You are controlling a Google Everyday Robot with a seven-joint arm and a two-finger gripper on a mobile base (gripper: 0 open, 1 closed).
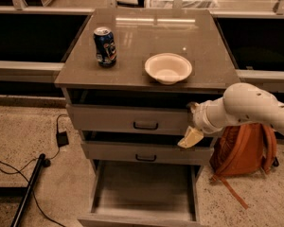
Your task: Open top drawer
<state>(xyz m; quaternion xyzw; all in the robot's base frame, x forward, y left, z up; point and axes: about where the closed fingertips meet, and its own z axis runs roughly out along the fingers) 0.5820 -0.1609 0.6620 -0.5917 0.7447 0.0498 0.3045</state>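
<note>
The top drawer (113, 118) lies just under the cabinet top, long axis left to right, front toward the camera. The gripper (190, 138) is at its right end, open. Below, the bottom drawer (142, 188) stands far out, its front cut off, and an orange backpack (241, 148) crowds the right side.

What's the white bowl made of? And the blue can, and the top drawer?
The bowl looks like paper or foam: matte, cream, thin-rimmed. The can looks metal: shiny silver top, printed blue side. The top drawer has a flat grey front, painted wood or metal, I can't tell. The gripper sits at its right end.
</note>
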